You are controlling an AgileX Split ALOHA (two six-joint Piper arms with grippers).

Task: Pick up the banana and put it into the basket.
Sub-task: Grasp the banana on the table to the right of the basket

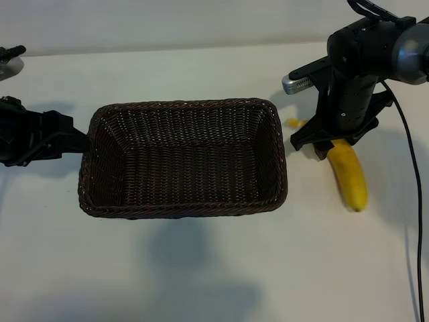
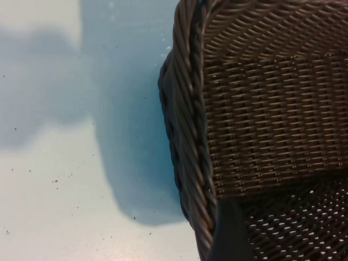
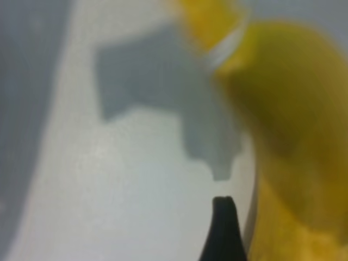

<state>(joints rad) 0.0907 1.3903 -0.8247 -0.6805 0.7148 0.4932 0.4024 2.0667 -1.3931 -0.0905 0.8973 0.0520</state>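
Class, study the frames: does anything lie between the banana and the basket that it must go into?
Nothing visible does. Only bare table separates the banana from the basket; its raised right wall must be cleared. The right gripper is already over the banana.

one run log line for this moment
right gripper: open over banana | left gripper: open at basket edge | basket: empty

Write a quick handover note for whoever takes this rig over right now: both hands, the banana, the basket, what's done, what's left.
Right hand: open, low over the banana's stem end, nothing gripped.
Left hand: open, at the basket's left rim, fingers above it.
Banana: lying on the table, just right of the basket.
Basket: holds nothing.
Done: approach only.
Left: grip the banana, lift it, put it in the basket.
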